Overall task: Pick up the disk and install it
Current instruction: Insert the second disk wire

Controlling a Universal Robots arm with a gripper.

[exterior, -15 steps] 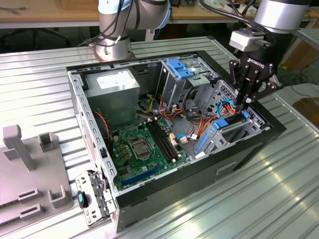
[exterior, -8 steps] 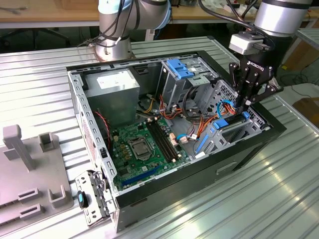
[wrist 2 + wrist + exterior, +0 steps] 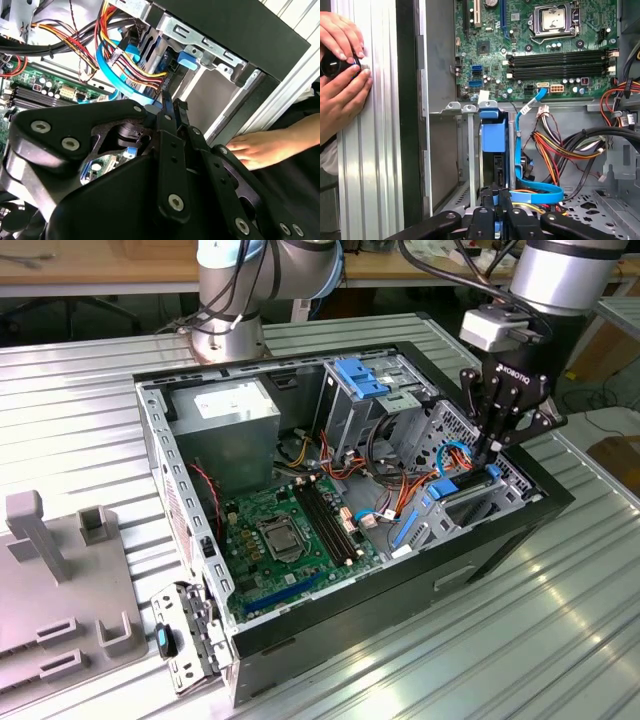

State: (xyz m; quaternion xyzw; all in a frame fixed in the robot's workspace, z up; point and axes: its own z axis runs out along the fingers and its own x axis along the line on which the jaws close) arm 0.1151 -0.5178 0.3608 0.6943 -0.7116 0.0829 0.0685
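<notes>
While seated upright in its bay, blue-railed dark disk (image 3: 494,145), gripper (image 3: 492,462) closed at its edge

cables (image 3: 555,145) crowd the disk (image 3: 494,135), hands (image 3: 340,75) nearby

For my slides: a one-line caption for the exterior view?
Robot gripper lowered into an open computer case, at the blue-railed disk in its drive bay.

One open computer case (image 3: 300,630), one motherboard (image 3: 290,535), one disk (image 3: 494,132) (blue-railed), two hands (image 3: 342,95).
</notes>
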